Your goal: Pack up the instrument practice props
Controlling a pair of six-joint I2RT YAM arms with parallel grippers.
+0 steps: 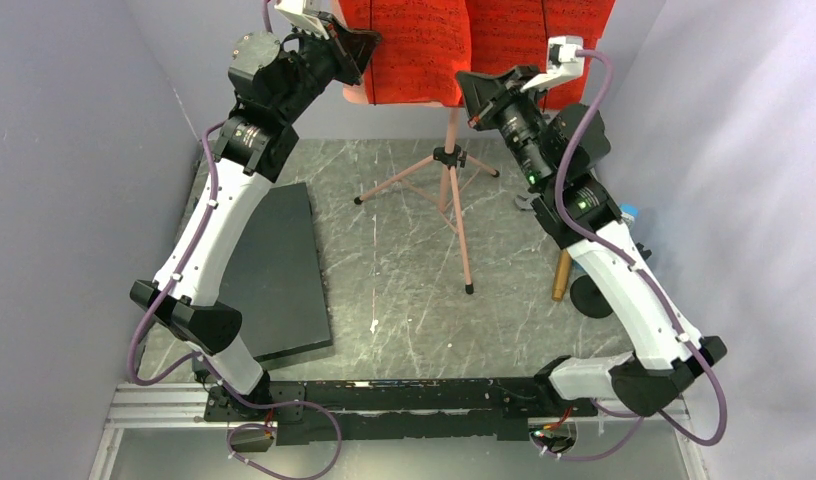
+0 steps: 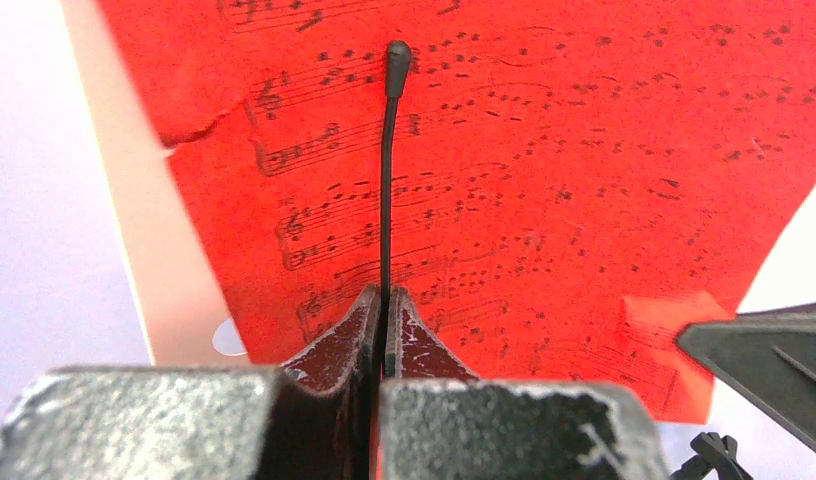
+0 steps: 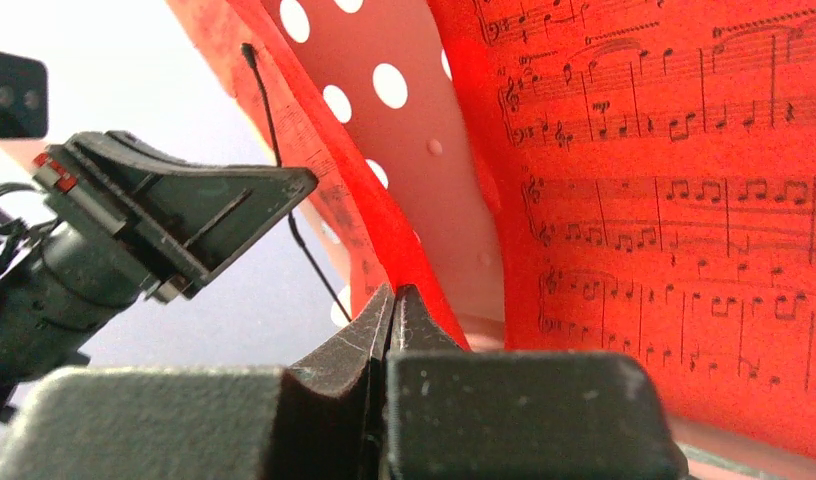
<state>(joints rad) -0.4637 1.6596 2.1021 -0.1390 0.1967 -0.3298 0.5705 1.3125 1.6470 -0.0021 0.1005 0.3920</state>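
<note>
1. High above the far side of the grey marbled desk (image 1: 404, 300), both arms reach up to the red sheet-music pages (image 1: 414, 50). The pages rest on the pink tripod music stand (image 1: 449, 180), whose legs stand on the desk between the arms.
2. The left tool (image 2: 386, 300) is clamped on a thin black wire page holder (image 2: 388, 180). The wire runs upright in front of the red paper and drops straight into the slit between the fingertips.
3. The right tool (image 3: 394, 300) has its fingertips pressed together at the curled edge of a red page. I cannot tell whether paper is caught between them.
4. Just beside that edge, the stand's pink perforated panel (image 3: 439, 200) shows between two pages.
5. The two tools are near each other but apart.
6. The gold microphone on a black round-base stand (image 1: 561, 275) sits on the desk's right side, partly hidden by the right arm.
7. The small blue metronome (image 1: 629, 212) peeks out behind that arm, farther back.
8. A large dark flat slab (image 1: 284, 270) lies on the desk's left side, beneath the left arm.
</note>
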